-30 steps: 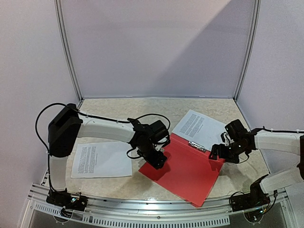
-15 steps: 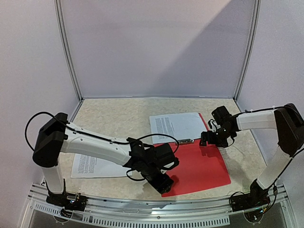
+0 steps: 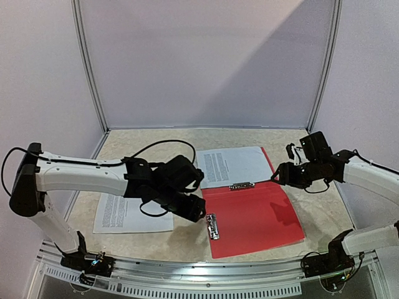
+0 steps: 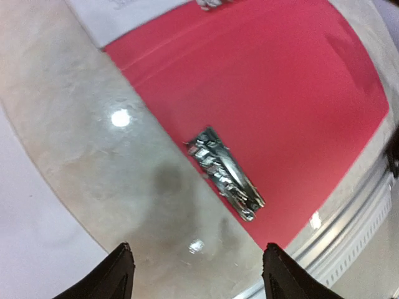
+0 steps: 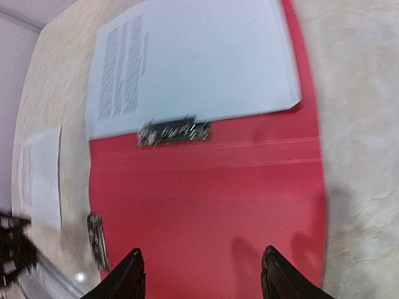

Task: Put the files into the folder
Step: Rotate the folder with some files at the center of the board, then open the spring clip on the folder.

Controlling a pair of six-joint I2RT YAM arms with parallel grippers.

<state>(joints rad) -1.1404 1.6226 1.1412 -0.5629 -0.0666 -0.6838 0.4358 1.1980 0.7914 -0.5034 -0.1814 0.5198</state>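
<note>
The folder [image 3: 255, 215] has turned straight and lies open, one sheet [image 3: 234, 166] on it. The left gripper [image 4: 198, 252] and right gripper [image 5: 201, 252] hang open, empty. The other sheet [image 3: 128, 212] waits.

Table [image 3: 143, 140]: beige marbled top, pale walls on three sides, metal rail along the near edge.

1. Printed paper sheet [image 3: 115, 215], white with a block of black text, flat at 8 o'clock, well apart from item 2.
2. Red folder [image 3: 255, 215], opened flat, from centre out to 4 o'clock. Metal clip [image 3: 242, 185] on its spine at 12 o'clock; loose metal clip [image 3: 212, 226] on its edge at 8 o'clock. Second printed sheet [image 3: 234, 165] covers its far leaf.
</note>
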